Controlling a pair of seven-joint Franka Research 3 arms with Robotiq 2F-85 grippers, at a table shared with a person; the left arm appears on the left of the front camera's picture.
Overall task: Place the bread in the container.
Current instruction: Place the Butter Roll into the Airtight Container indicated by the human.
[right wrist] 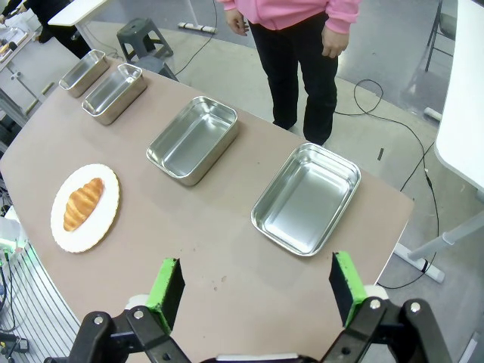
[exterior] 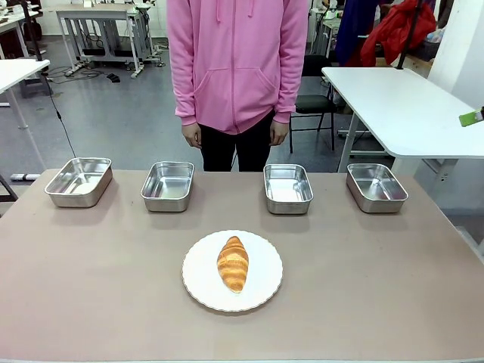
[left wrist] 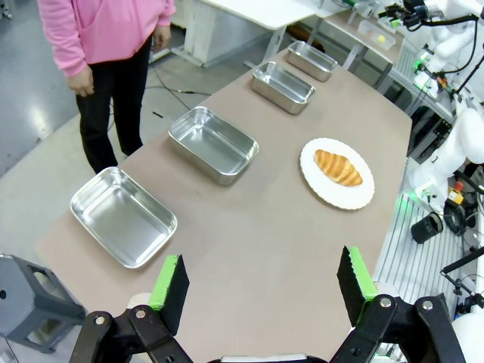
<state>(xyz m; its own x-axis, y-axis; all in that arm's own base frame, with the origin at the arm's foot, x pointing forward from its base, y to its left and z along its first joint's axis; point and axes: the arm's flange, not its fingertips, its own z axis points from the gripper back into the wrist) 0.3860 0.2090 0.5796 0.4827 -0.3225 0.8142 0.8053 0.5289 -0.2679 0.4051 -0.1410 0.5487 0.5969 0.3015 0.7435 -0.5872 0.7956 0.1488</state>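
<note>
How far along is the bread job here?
Nothing done yet: the bread lies on the plate, and all four containers are empty. In hand: nothing; left claw and right claw are open, empty. Left: grasp the bread, place it.

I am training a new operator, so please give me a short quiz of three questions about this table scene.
1. How many steel pans stand in the far row?
2. True or false: the bread lies inside a pan.
3. The person's hands: A) hold a pan, B) hang at the sides, C) touch the plate.
Key: 1. four; 2. false, it lies on the white plate; 3. B.
</note>
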